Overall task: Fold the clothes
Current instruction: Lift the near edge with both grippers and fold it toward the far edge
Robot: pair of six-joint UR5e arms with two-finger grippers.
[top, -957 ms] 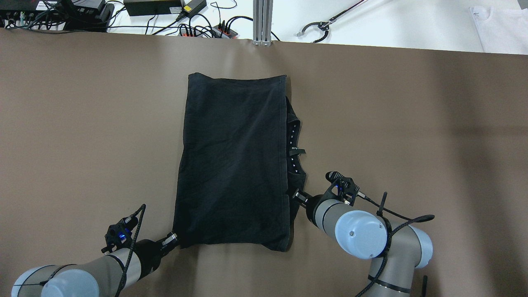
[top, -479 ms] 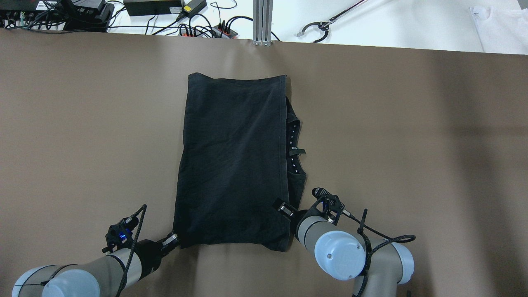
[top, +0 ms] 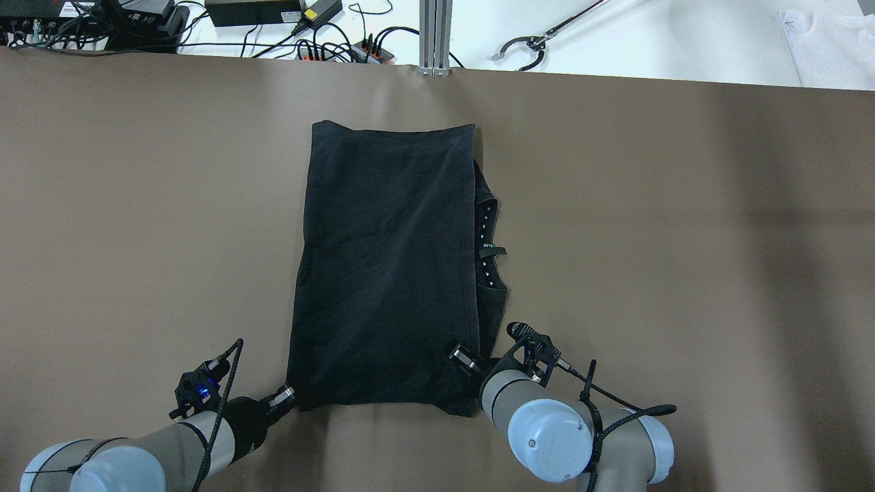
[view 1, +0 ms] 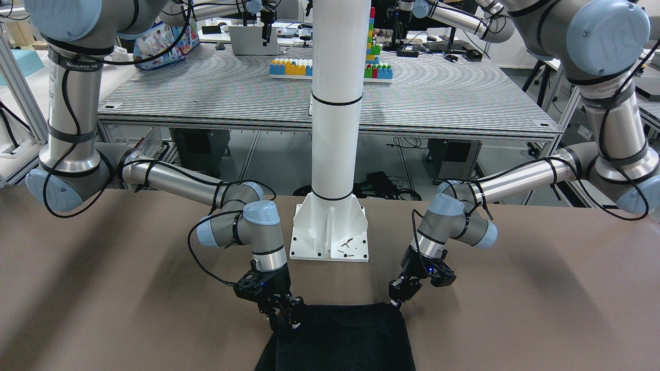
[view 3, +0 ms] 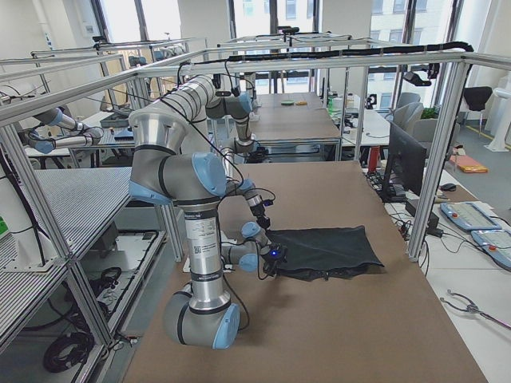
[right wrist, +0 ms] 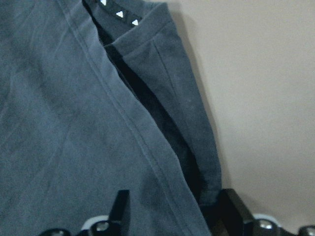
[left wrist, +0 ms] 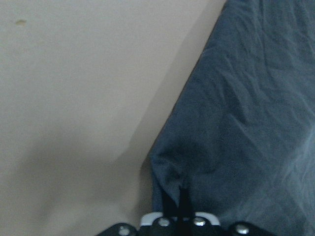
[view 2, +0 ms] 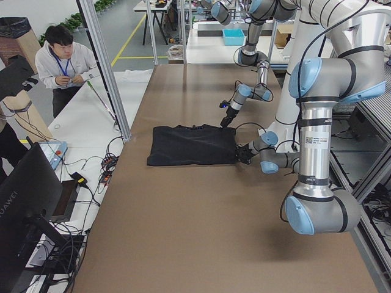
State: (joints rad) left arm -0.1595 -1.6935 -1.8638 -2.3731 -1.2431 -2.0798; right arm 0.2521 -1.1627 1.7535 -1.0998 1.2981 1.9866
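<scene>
The clothes (top: pixel 386 266) are one black garment lying folded into a long rectangle mid-table, its collar with small white marks (top: pixel 487 239) peeking out along the right edge. My left gripper (top: pixel 287 395) is shut on the near-left corner, and the left wrist view shows the fabric (left wrist: pixel 246 123) pinched between the closed fingers (left wrist: pixel 170 209). My right gripper (top: pixel 463 357) is open at the near-right corner. In the right wrist view its fingers (right wrist: pixel 121 204) straddle the layered hem (right wrist: pixel 147 147). The front view shows both grippers (view 1: pixel 396 302) (view 1: pixel 284 318) down at the garment's near edge (view 1: pixel 343 337).
The white pillar's base plate (view 1: pixel 330 232) stands just behind the grippers. Cables and power bricks (top: pixel 328 48) lie past the far table edge, with a white cloth (top: pixel 827 48) at far right. A person (view 2: pixel 61 58) stands beyond that edge. Bare brown table surrounds the garment.
My right gripper has moved toward the robot and leftward along the garment's right edge, ending over the near-right corner. The left gripper and the garment have not moved.
</scene>
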